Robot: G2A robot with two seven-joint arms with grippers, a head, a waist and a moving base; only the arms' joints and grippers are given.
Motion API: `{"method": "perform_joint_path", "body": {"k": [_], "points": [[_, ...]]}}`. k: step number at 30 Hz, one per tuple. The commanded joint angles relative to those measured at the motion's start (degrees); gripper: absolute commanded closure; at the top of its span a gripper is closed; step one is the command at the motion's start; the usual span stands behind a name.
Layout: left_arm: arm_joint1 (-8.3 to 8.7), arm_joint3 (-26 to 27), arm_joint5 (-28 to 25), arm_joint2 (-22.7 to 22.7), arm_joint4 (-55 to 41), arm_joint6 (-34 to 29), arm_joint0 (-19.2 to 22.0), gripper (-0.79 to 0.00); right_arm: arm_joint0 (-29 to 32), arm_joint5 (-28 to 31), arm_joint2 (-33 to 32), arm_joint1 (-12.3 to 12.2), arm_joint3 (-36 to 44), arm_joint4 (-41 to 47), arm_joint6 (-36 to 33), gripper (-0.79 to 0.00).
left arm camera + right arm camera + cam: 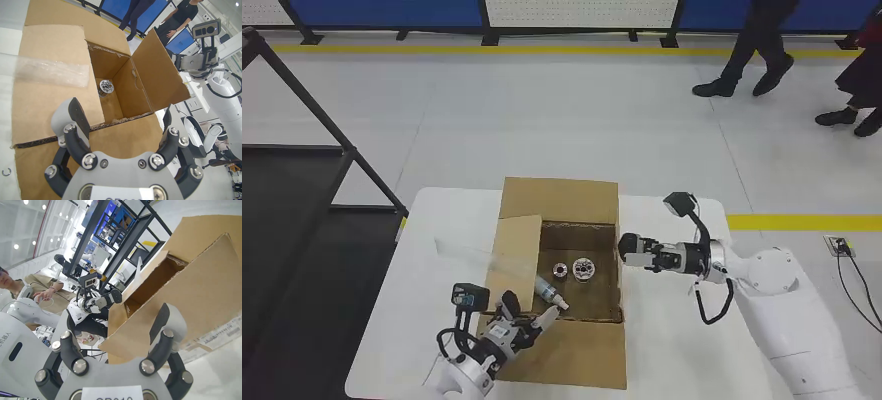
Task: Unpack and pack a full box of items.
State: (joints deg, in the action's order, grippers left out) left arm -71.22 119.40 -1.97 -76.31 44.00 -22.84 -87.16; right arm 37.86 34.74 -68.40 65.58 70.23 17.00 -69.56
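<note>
In the top view the box [562, 200] sits open on the table [682, 340] with its left flap folded in over the opening and the right one upright, so the closing looks under way. Two round metal parts [585, 267] and what looks like a small pale bottle [550, 292] lie on its floor, so I judge that the emptying and the whole repacking are already done. The left gripper [532, 322] hovers over the near flap [572, 350], with the bottle just ahead of its fingertips and the metal parts farther ahead. The right gripper [625, 248] is at the box's right wall, with the parts just beyond it inside. In the left wrist view the left gripper [122, 107] has its fingers spread wide with nothing between them, above the near edge of the opening. One metal part [106, 87] stands ahead and below on the floor, and a strip of clear tape [51, 72] lies across the side flap. In the right wrist view the right gripper [116, 323] is spread too — a corner of the upright flap [179, 291] lies between its fingers, neither pad clearly pressing it.
</note>
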Motion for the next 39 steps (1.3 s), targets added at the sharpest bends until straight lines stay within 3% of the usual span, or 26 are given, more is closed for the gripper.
{"method": "perform_joint_path", "body": {"k": [1, 7, 18, 26, 39], "points": [[-0.02, -0.5, 0.3, 0.1, -0.3, -0.2, 0.2, -0.785, -1.7, 0.6, 2.9, 0.1, -1.8, 2.3, 0.6, -0.785], [-0.03, -1.5, 1.0, 0.0, -1.5, -0.3, 0.5, -0.785, -6.3, 3.4, 9.1, 1.4, -10.9, 7.6, 3.5, -0.785], [0.01, -1.1, 1.1, -0.9, -2.1, 0.8, -0.2, -0.785, -6.6, 3.3, 9.4, 1.5, -11.3, 7.6, 3.3, -0.785], [0.11, -1.2, 1.4, -2.9, -4.9, 0.3, 0.5, -0.785, -8.1, -4.8, 13.9, 3.2, -12.1, 6.5, 7.8, -0.785], [0.04, -5.5, 3.2, -0.5, -6.7, -5.2, 5.1, -0.785, -14.3, -7.9, 22.0, 7.9, -23.5, 5.5, 11.3, -0.785]]}}
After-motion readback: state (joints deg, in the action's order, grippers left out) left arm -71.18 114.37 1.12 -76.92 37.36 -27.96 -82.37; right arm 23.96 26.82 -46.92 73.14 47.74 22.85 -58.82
